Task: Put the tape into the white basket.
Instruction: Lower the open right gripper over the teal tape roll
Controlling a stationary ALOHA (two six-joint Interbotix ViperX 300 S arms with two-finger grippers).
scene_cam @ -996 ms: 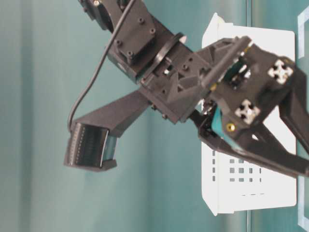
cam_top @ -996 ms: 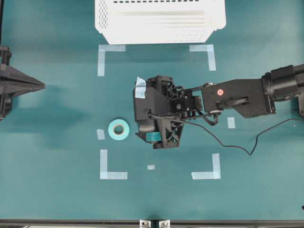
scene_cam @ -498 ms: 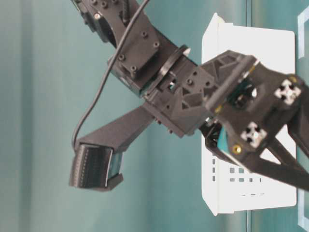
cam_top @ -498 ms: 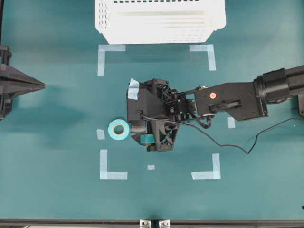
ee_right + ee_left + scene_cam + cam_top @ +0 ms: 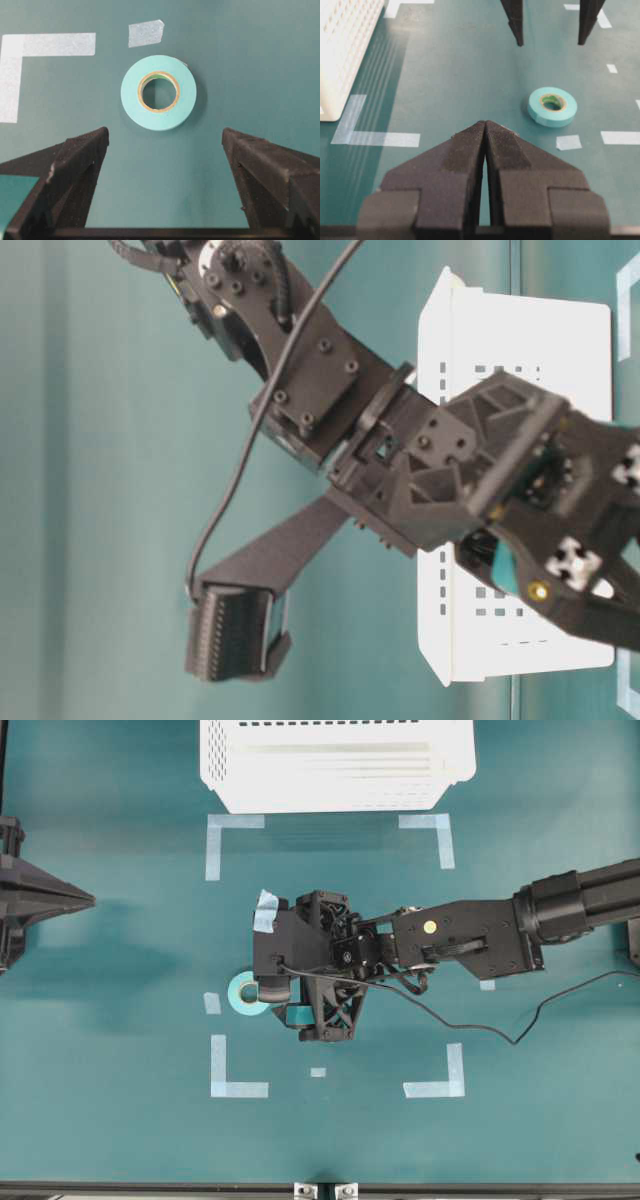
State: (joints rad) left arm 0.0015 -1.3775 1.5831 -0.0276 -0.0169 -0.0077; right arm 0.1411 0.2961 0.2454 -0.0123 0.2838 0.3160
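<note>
The right gripper (image 5: 165,145) has its two black fingers (image 5: 75,160) spread wide, one on either side of the wrist view, with bare teal table between them. Just ahead of that gap lies the small round roll of teal tape (image 5: 158,92), flat on the table with its pale inner core ring facing up; neither finger touches it. A short scrap of pale-blue tape (image 5: 145,33) sits just beyond the roll, and a pale-blue corner mark (image 5: 30,55) lies off to one side.

From overhead, the right gripper (image 5: 272,1002) hangs over the roll (image 5: 240,993), covering part of it, so only about the left half of the roll shows past the gripper. The right arm (image 5: 470,935) stretches in from that view's right edge across the marked square, a black cable trailing from it.

The left gripper (image 5: 485,140) has its black padded fingers (image 5: 465,155) pressed together, only a thin seam showing between them. It stays at the left edge of the overhead view (image 5: 45,898), well apart from the roll. In its wrist view the roll (image 5: 552,106) lies ahead on the table, with the tips of the right gripper's fingers (image 5: 516,22) hanging above and beyond it.

The large white plastic basket with perforated walls (image 5: 335,765) stands at the top of the overhead view, outside the marked square and well apart from the roll. The teal table (image 5: 120,1140) carries four pale-blue corner marks.
</note>
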